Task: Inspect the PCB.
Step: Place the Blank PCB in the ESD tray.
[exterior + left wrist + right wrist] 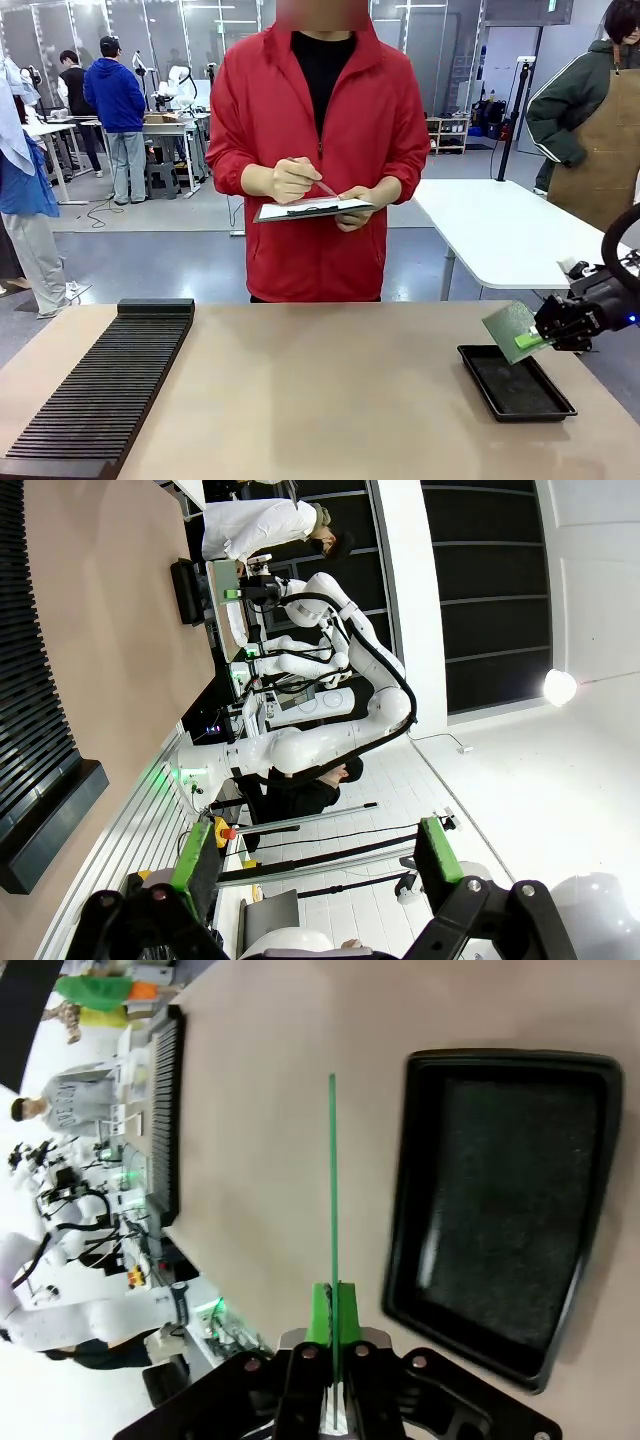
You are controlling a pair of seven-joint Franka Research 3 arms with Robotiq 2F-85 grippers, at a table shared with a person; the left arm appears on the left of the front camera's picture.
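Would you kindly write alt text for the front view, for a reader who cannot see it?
The right gripper holds the PCB tilted above a black tray on the table. Across it, a person in a red jacket writes on a clipboard.

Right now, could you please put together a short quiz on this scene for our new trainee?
1. True or false: the right tool is shut on the PCB.
2. The PCB is: A) lying flat in the black tray; B) held in the air above the tray; C) on the clipboard.
3. Fill in: the person's hand holds a pen over the ____.

Key: 1 true; 2 B; 3 clipboard.
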